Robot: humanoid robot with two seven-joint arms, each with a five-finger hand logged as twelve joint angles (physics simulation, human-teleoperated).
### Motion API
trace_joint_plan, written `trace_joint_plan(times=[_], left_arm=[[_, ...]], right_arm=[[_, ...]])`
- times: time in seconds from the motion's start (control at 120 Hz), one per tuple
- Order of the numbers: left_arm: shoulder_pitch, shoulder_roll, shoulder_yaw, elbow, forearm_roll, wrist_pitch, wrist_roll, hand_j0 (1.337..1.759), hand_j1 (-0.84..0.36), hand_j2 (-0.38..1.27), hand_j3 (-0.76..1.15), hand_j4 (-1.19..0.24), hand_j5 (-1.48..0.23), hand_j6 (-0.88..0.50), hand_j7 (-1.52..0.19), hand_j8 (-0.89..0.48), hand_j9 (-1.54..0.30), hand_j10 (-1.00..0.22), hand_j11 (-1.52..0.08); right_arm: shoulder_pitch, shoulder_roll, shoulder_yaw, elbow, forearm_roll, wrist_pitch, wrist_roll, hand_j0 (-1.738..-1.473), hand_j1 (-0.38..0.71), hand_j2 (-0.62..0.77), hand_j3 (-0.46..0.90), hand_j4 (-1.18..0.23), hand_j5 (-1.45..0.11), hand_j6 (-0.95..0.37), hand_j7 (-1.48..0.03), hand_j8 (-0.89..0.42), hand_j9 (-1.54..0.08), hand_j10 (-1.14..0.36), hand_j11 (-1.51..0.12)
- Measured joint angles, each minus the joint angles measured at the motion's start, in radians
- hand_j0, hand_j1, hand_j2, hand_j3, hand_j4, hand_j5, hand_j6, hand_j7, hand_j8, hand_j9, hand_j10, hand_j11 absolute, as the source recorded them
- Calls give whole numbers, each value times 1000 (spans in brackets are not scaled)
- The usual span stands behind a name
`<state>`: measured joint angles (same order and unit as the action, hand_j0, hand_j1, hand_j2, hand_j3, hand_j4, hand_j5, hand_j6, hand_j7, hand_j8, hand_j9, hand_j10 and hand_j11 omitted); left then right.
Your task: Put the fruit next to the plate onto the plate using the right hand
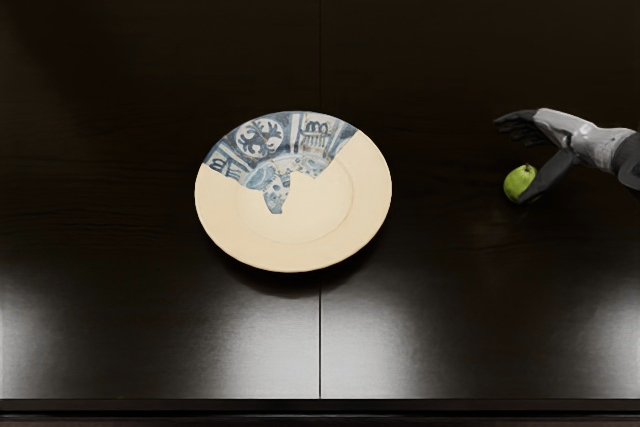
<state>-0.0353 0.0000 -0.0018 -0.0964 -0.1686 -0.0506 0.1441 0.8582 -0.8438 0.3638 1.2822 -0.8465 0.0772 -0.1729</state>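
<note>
Plate (pixel 330 237) at table (pixel 150 327) centre; fruit (pixel 518 182) well right of it; right hand (pixel 555 137) beside fruit.

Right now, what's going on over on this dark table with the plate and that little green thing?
The robot's right hand comes in from the right edge and is poised at a small round green fruit. Its fingers are spread and its thumb angles down beside the fruit, which does not look grasped. The fruit sits on the dark glossy table, well to the right of the round cream plate with a blue patterned section, and is not yet on it. The left arm is out of view.
</note>
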Motion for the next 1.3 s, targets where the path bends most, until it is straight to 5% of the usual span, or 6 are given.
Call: trace_joint_plan(times=[0.6, 1.3], left_arm=[[0, 0, 0, 0, 0, 0, 0, 1658, 325, 4, 0, -21, -27, -21, -27, -21, -27, -21, -27], [0, 0, 0, 0, 0, 0, 0, 1658, 325, 4, 0, -21, -27, -21, -27, -21, -27, -21, -27]], right_arm=[[-44, 2, -56, -14, -47, -120, 42, -1658, -3, -54, 0, -296, -380, -298, -379, -297, -379, -296, -379], [-63, 21, -63, -28, -48, -129, 46, -1658, 125, -74, 0, -402, -518, -403, -517, -402, -518, -401, -518]])
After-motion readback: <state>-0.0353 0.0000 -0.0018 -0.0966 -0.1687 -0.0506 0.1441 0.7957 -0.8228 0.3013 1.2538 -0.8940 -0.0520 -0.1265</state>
